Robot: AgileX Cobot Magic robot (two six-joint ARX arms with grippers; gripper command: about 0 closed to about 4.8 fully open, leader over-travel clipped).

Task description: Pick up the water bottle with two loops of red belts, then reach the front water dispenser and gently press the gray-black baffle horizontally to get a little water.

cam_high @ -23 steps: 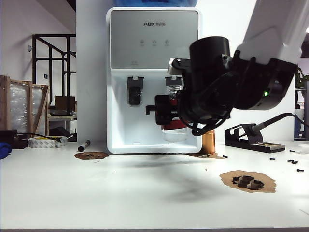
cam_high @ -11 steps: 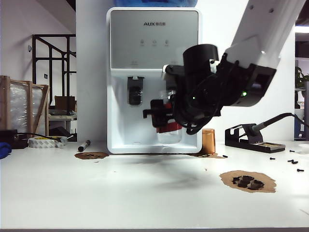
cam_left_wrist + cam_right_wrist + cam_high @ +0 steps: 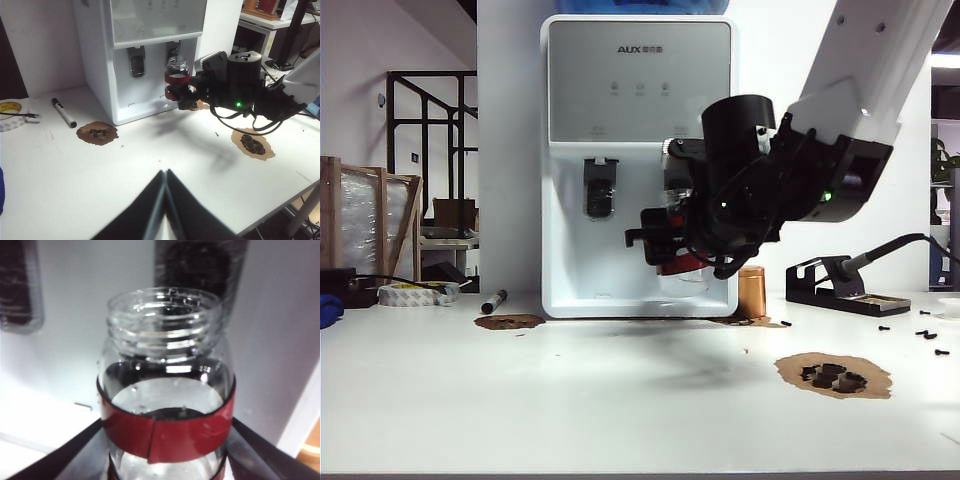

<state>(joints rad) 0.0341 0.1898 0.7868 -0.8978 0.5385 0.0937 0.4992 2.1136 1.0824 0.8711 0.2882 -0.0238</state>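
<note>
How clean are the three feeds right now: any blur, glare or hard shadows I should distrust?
Exterior view: sharp, with soft shadows on the table. Left wrist view: the shut left gripper is a dark, blurred silhouette. Right wrist view: the right gripper holds the water bottle, glare on its threads; the water dispenser behind is out of focus.

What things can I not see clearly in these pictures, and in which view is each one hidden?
- Right tap of the water dispenser: exterior view, hidden behind the right gripper and its arm.
- Base of the water bottle: right wrist view, cut off by the picture edge.
- Bottle touching the baffle or not: no view shows it.
- Left gripper: left wrist view, only its dark closed fingers, blurred.
</note>
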